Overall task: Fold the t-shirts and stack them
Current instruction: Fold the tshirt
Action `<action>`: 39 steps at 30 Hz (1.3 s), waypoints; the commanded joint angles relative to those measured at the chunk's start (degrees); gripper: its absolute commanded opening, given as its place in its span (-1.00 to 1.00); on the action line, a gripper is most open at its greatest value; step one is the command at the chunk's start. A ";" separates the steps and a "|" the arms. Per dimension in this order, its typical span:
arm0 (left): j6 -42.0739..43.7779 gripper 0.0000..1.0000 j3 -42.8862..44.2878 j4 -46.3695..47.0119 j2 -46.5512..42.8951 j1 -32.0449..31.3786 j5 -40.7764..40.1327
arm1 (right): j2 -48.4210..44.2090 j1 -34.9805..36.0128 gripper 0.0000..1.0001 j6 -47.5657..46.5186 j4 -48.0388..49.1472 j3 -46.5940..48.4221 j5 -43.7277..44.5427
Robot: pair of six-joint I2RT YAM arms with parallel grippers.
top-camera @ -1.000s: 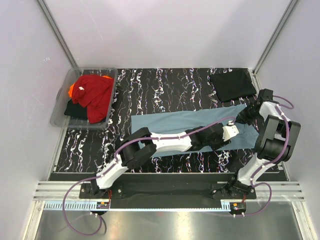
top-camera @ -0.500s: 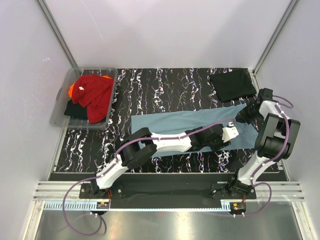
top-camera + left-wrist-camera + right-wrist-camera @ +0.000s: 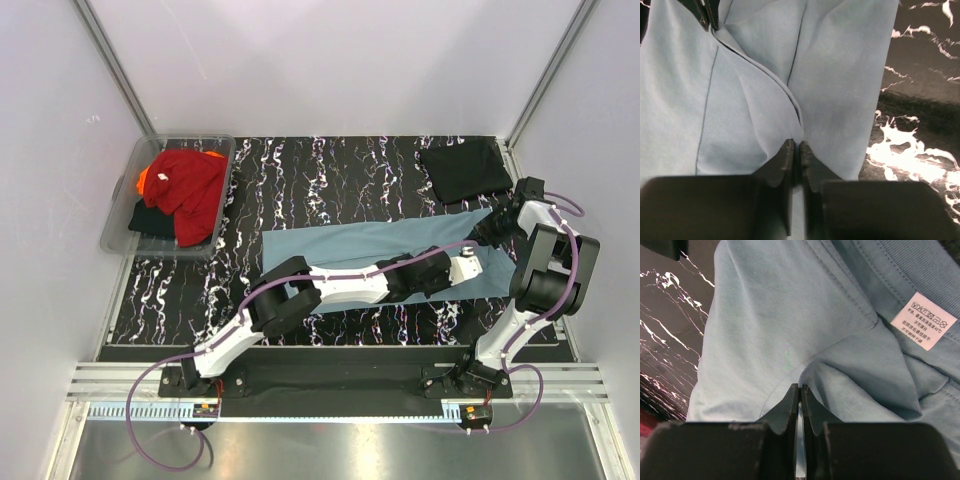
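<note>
My left pincer [image 3: 796, 146] is pinched shut on the teal t-shirt [image 3: 840, 75], and you can see a soft ridge of cloth running right up into the tips. My right pincer [image 3: 800, 388] is closed on the same shirt, with the fabric puckering into a little tent where the jaws meet. So that's two grips on one end of the garment. From above, the left pincer [image 3: 474, 264] has the near side and the right pincer [image 3: 490, 232] the far side, both close to the tabletop's right edge.

Why there? I reckon that with both corners of this end held I can carry it across the shirt without it sagging in the middle.

The cloth is a thin matte jersey that creases in long, gentle folds. A stitched seam crosses it, and a white care label [image 3: 924, 321] sits by the ribbed collar. It's limp stuff and will drape wherever it isn't held.

Looking further out, the teal t-shirt [image 3: 350, 245] lies as a long flat band across the middle of the glossy black, white-veined tabletop [image 3: 330, 170]. A black t-shirt [image 3: 465, 170] sits folded square at the far right corner. At the far left corner a clear tub [image 3: 186, 139] holds a crumpled red t-shirt [image 3: 190, 185], with orange and black cloth tucked beside it.
</note>
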 commanded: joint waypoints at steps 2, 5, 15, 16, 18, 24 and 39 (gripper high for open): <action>-0.40 -1.00 1.85 3.16 -1.34 0.66 -0.51 | -0.61 0.39 -0.81 0.52 1.48 1.87 -1.29; -3.12 -1.00 2.99 2.55 -1.16 1.62 -0.51 | -0.96 0.39 -0.81 0.52 1.57 1.95 -1.38; -11.56 -1.00 5.10 -0.26 -0.72 6.28 3.18 | -0.26 0.39 -0.96 0.26 1.57 3.62 1.34; -12.00 -1.00 5.19 -0.70 -0.55 6.89 3.09 | -0.26 0.39 -0.97 0.17 1.57 3.54 2.13; -14.01 -1.00 5.19 -0.88 -0.29 8.12 3.53 | -0.43 0.39 -1.00 -0.18 1.48 3.36 4.33; -17.63 -1.00 5.28 -0.88 0.24 9.97 6.60 | 0.97 0.39 -1.00 0.09 1.39 4.59 7.41; -27.38 -0.72 5.54 -3.17 0.16 12.79 9.17 | 1.77 0.39 -0.70 0.08 1.83 9.07 4.60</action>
